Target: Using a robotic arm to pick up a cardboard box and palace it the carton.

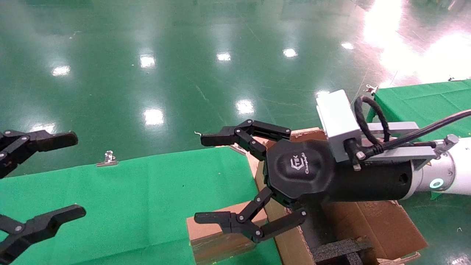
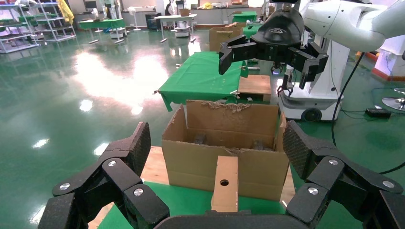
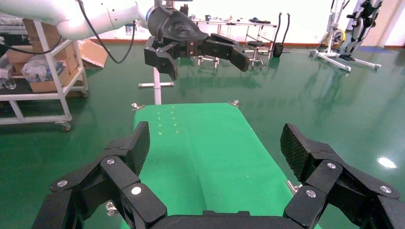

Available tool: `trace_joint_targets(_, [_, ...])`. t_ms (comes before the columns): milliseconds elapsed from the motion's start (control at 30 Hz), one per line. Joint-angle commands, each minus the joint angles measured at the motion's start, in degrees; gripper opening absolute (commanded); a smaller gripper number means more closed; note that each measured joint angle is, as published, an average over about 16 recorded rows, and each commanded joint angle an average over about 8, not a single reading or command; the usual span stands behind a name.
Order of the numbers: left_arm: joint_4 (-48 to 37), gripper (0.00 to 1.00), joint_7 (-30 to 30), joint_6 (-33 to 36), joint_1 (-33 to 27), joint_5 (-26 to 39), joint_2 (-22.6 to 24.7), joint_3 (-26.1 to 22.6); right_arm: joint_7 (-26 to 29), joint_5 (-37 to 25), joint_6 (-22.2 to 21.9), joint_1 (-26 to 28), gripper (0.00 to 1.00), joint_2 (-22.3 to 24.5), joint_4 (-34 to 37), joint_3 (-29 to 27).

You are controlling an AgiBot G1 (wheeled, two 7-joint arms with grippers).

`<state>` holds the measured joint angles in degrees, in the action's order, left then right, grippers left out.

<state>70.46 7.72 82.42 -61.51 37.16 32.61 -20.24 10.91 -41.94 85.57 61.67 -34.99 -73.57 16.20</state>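
Cardboard filled the lower right of the head view: the carton [image 1: 382,224] stood with its flaps up and ragged along the top edge, and black foam inserts [image 1: 340,250] sat inside it. In the left wrist view two dark inserts showed against its far wall. The cardboard box [image 1: 217,233], small and closed, lay on the green table cloth [image 1: 128,206] touching the carton's outer wall, at about nine o'clock from it; its end face showed a round hole [image 2: 224,182]. A metal clip [image 1: 107,159] held the cloth's far edge. The right gripper [image 1: 235,180], on the white robotic arm [image 1: 447,173] with its teal ring, hung over the carton's far left corner and the box, fingers spread wide and holding nothing. The left gripper [image 1: 48,176] hovered at nine o'clock over the cloth, likewise spread apart and empty.
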Motion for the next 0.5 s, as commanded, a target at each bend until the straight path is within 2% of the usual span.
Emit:
trace_joint_targets(33, [0.0, 0.78, 0.0, 0.0, 0.0, 0.0, 0.0, 0.0, 0.0, 0.0, 0.0, 0.0, 1.0, 0.0, 0.0, 0.0])
trace_joint_targets(233, [0.0, 0.03, 0.0, 0.0, 0.0, 0.0, 0.0, 0.0, 0.0, 0.0, 0.0, 0.0, 1.0, 0.0, 0.0, 0.0])
trace_joint_targets(267, [0.0, 0.0, 0.0, 0.0, 0.0, 0.0, 0.0, 0.0, -0.02, 0.01, 0.02, -0.01, 1.0, 0.0, 0.0, -0.02])
trace_joint_targets(500, [0.0, 0.0, 0.0, 0.0, 0.0, 0.0, 0.0, 0.0, 0.12, -0.66, 0.23, 0.13, 1.0, 0.15, 0.09, 0.33])
